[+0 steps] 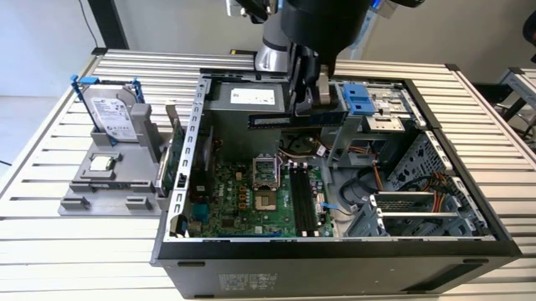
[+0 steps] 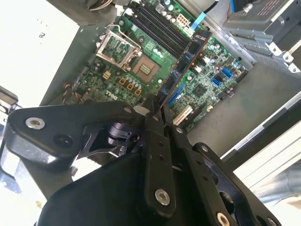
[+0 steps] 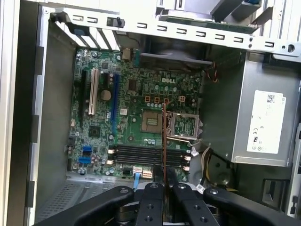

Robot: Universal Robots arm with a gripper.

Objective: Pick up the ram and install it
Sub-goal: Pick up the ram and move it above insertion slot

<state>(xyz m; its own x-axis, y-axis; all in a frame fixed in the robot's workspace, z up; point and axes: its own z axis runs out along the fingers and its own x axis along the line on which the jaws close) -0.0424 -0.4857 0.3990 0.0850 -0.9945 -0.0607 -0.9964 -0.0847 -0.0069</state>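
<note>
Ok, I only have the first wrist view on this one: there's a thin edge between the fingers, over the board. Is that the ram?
Observer: Yes. In the exterior view the ram shows its long flat side, a slim dark stick lying level, clamped from above by the gripper.
Operator: Is it seated in a slot?
Observer: No. In the exterior view it hangs well above the black memory slots, apart from them, up near the open top of the case.
</note>
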